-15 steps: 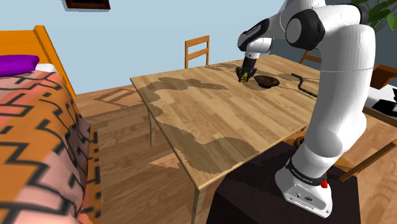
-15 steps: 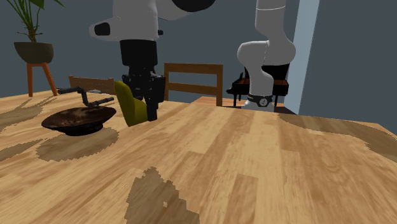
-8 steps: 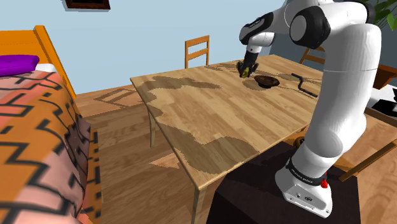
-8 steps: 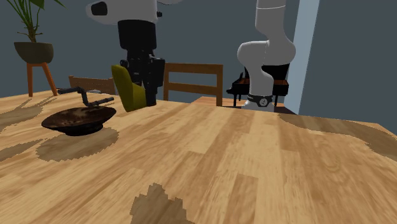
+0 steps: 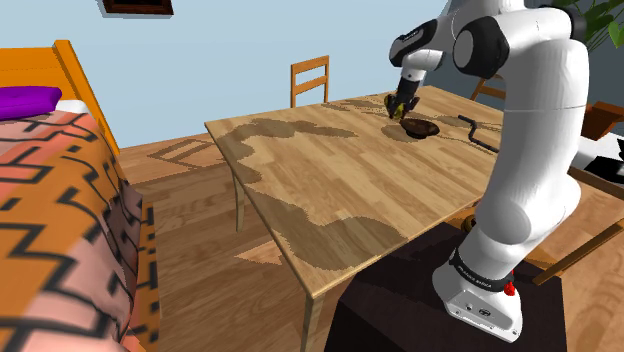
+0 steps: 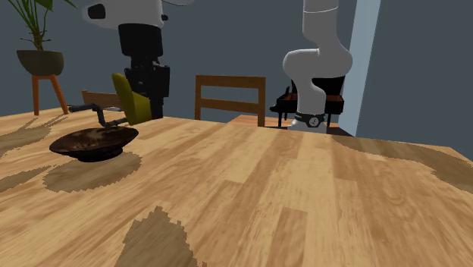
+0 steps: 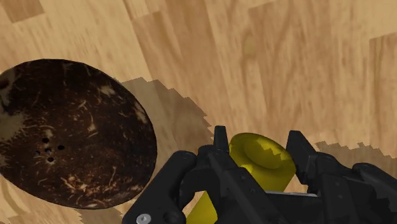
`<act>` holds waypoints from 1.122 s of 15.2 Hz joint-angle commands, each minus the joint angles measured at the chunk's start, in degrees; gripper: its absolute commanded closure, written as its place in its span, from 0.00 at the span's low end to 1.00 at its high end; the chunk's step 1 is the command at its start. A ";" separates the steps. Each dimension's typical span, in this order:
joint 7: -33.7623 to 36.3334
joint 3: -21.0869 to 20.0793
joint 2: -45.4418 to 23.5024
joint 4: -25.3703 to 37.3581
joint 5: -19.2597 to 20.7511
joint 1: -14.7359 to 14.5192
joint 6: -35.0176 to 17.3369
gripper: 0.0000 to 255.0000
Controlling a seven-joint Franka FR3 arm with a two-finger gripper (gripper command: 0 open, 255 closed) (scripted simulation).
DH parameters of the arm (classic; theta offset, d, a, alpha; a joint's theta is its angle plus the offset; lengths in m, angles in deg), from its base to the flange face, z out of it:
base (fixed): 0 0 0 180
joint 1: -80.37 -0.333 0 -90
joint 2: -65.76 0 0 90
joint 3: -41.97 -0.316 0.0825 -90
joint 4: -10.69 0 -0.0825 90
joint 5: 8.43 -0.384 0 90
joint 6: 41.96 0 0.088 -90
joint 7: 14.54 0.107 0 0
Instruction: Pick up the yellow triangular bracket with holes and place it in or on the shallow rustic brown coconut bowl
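Wrist view: you look down past the end effector (image 7: 257, 145) at the wooden worktop (image 7: 286, 57). The dark brown coconut bowl (image 7: 70, 133) lies off to one side of the fingers, not beneath them.
End effector: it is clamped on the yellow bracket (image 7: 259, 156). The two black fingers clasp it from either side, so you are carrying a load, not reaching for one.
Yellow bracket: it is in the grip and held clear of the worktop. In the second exterior view it hangs higher than the bowl's rim, near that view's right end of the bowl, and it does not touch the bowl.
Coconut bowl: it rests on the worktop, shallow and rough-textured, with a few small dark holes near its middle and nothing in it that you can see.
Step in hand: you are carrying the bracket to the bowl. By my reading the pick is done and the placing is not yet done.
Next move: bring the end effector sideways until the bracket sits over the bowl's middle. Then lower it close to the bowl's floor before you part the fingers.
Watch for: the bowl is shallow, so a release from height or near the rim could let the bracket tumble out or rock the bowl. A dark bent bar (image 6: 102, 115) lies just beyond the bowl, so keep your path short of it.
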 commanded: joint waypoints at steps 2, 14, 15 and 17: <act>-3.88 0.22 -3.43 4.45 -1.69 3.89 1.69 1.00; -14.68 -0.84 -19.08 26.08 -7.23 19.90 9.19 1.00; -14.79 -0.92 -19.28 25.62 -7.34 19.86 8.56 1.00; -15.03 -1.08 -19.72 24.78 -7.58 19.80 7.35 1.00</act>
